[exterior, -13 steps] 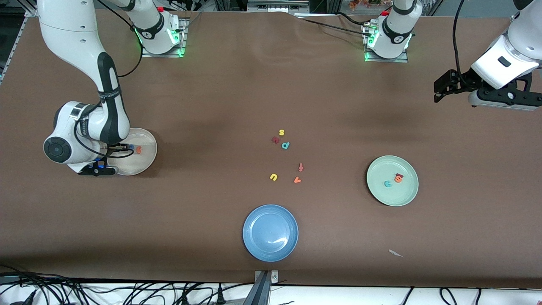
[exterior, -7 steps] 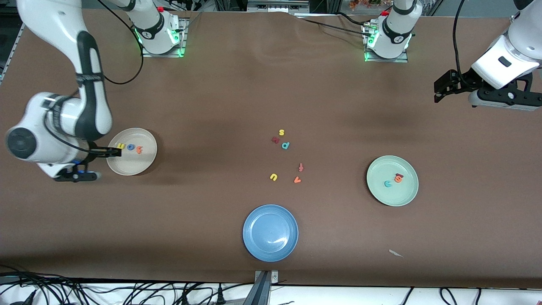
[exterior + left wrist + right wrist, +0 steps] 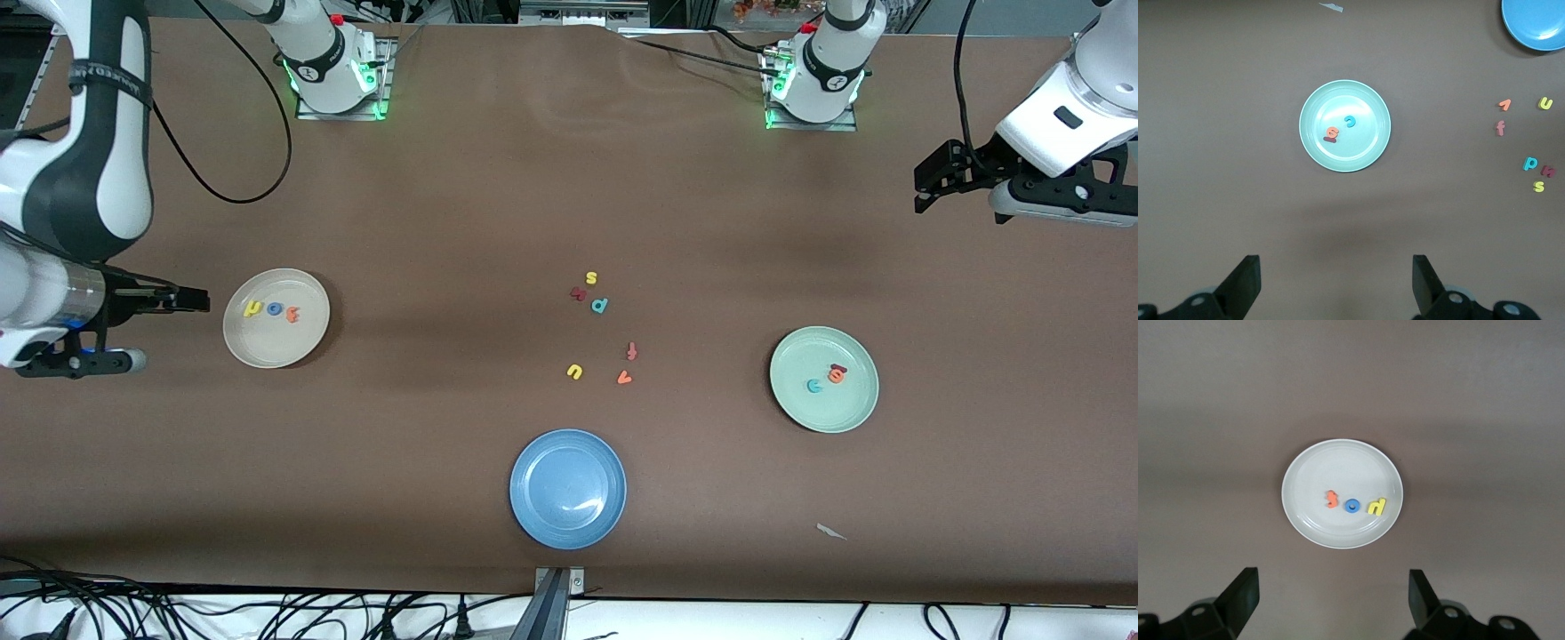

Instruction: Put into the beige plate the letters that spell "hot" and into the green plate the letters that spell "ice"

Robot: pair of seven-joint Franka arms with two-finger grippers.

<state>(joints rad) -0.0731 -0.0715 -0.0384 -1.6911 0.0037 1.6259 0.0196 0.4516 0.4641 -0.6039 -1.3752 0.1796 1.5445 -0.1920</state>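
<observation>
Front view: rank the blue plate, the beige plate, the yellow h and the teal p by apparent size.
1. blue plate
2. beige plate; slightly smaller-looking, though the blue one lies nearer the camera, so true sizes may match
3. yellow h and teal p: too alike to rank

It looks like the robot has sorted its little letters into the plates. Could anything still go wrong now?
Possibly. In the green plate, the dark red i lies against the orange e, so it is hard to confirm. A similar dark red letter sits among the leftover letters mid-table and could be mistaken for it. The beige plate lies beside the open right gripper, which might nudge it if it swings that way. The left gripper waits, open.
</observation>
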